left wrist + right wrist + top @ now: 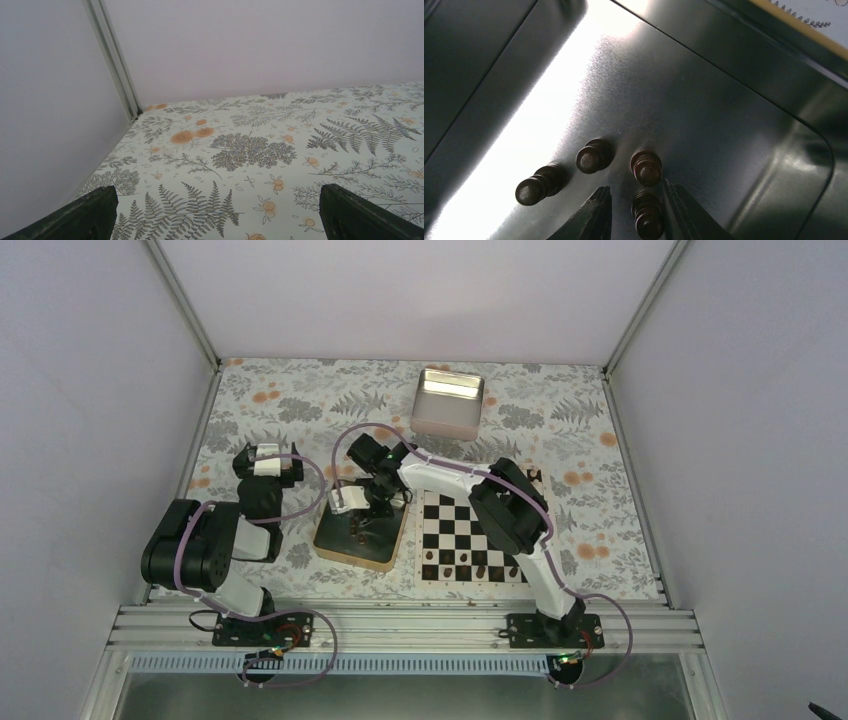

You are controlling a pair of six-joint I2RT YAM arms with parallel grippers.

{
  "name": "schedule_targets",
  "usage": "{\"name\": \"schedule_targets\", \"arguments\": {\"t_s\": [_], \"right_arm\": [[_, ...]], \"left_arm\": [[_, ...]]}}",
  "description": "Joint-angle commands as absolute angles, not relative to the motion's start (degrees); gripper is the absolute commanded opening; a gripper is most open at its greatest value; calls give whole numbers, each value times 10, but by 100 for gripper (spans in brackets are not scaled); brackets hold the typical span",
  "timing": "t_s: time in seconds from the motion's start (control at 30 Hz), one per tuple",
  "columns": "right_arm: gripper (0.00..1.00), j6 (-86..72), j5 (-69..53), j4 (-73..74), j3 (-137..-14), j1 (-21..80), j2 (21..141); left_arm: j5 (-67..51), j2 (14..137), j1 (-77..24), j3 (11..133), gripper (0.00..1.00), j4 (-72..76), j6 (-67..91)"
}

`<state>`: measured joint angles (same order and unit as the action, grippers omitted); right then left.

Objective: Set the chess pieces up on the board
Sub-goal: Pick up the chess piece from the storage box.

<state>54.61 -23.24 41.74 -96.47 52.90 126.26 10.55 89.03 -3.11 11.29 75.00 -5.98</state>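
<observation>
Right hand (638,197): low over the tray (724,100), fingers apart, with one of the chess pieces (647,217) between them, not clamped.
Tray: three more dark pieces sit just beside that one.
Board (446,515): right of the tray, with a row of dark pieces along its near edge.
Tin (447,402): beyond the board, lidless.
Left hand (215,205): fingers wide apart over the table (250,150), at the left and well apart from the pieces.

top looks down; left wrist faces far wall (250,45); right wrist close above tray (704,90).

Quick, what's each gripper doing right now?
Left gripper: open, empty.
Right gripper: open, fingers straddling a chess piece in the tray, not yet clamped.
</observation>
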Motion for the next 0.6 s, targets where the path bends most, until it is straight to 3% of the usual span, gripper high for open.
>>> {"name": "schedule_targets", "arguments": {"t_s": [0.0, 0.1, 0.4, 0.57], "right_arm": [[25, 550, -241, 411, -970, 536, 1272], [21, 547, -231, 408, -968, 536, 1271], [22, 548, -194, 395, -953, 536, 1267], [13, 545, -182, 385, -946, 536, 1258]], "left_arm": [[101, 897, -31, 113, 100, 779, -61], [101, 897, -31, 113, 100, 779, -60], [102, 897, -31, 112, 100, 779, -60], [101, 896, -31, 113, 100, 778, -60]]}}
